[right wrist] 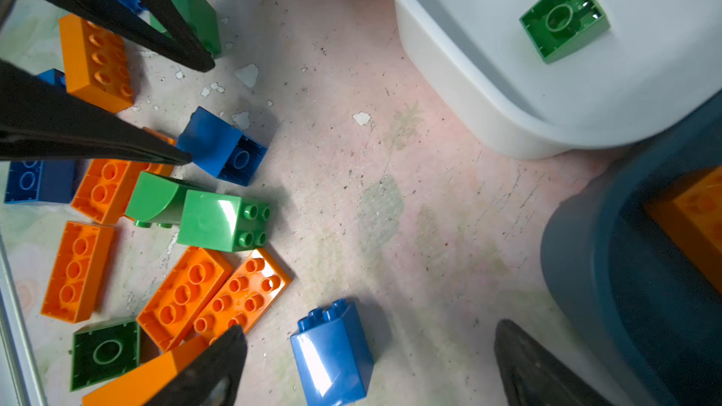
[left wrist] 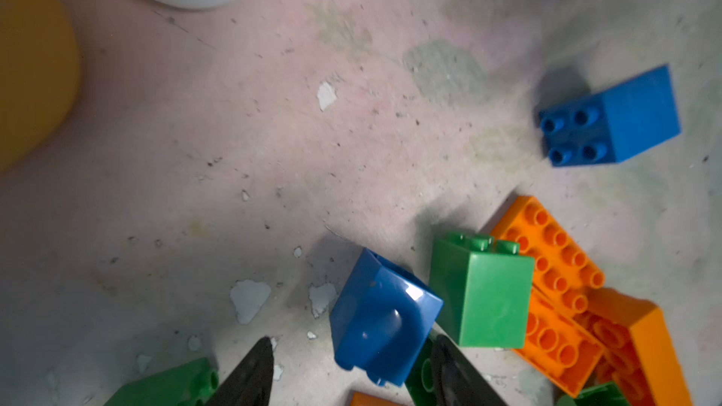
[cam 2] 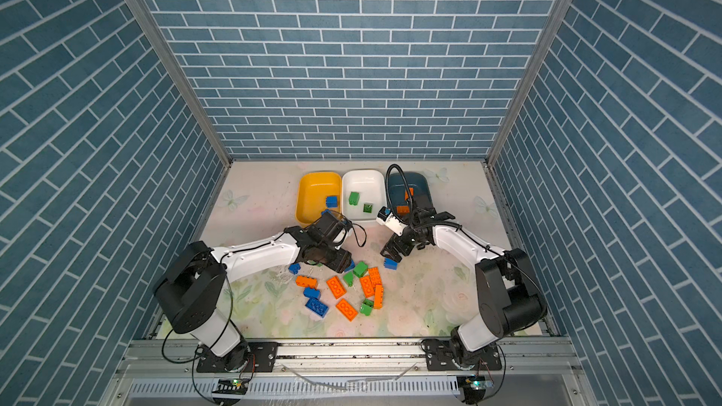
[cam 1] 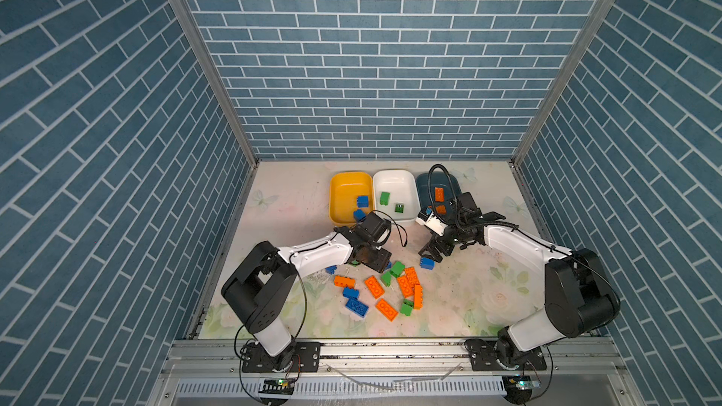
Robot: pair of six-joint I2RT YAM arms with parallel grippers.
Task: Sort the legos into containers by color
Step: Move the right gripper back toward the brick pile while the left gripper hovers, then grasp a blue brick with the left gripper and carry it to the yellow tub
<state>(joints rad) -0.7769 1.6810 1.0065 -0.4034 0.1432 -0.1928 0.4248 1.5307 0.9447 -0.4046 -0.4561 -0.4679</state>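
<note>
Glossy studded legos (right wrist: 222,220), scuffed tabletop (right wrist: 390,208)

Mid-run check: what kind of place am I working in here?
Probably a lab test cell, not a home: blue brick-print wall panels in aluminium framing, a worn floral table cover, two white-and-black robot arms bolted to a metal rail.

The left arm (cam 1: 312,253) reaches from the near left toward the middle, its left gripper (left wrist: 353,339) pointing down with jaws partly apart. The right arm (cam 1: 515,246) bends in from the near right, its right gripper (right wrist: 371,326) held low, jaws spread wide.
</note>
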